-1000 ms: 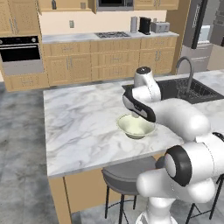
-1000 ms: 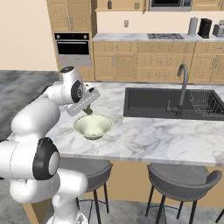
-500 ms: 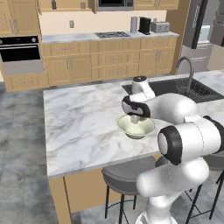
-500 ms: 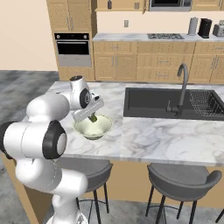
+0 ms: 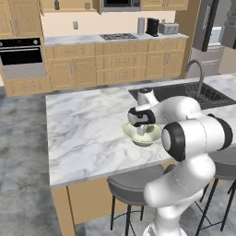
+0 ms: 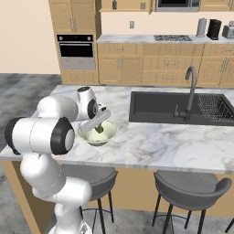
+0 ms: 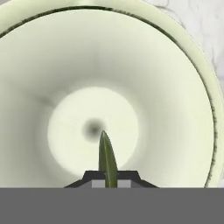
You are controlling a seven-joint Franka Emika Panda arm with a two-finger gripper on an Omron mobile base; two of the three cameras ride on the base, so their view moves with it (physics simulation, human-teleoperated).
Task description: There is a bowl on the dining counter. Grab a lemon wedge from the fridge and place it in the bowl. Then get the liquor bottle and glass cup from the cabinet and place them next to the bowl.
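Pincer [image 7: 107,177] pinches a lemon wedge [image 7: 107,159] between nearly closed fingers, low inside the pale green bowl [image 5: 133,133] on the marble table [image 5: 83,133]. Beyond sits a dark sink [image 6: 160,107] with a faucet [image 6: 191,87]; farther off, wooden cabinets [image 5: 92,64] and a wall oven [image 5: 22,57].

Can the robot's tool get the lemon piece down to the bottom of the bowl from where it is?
Probably yes. The tool is shut on the lemon wedge and hangs right over the middle of the bowl. Nothing else lies inside the bowl, so the way down looks free.
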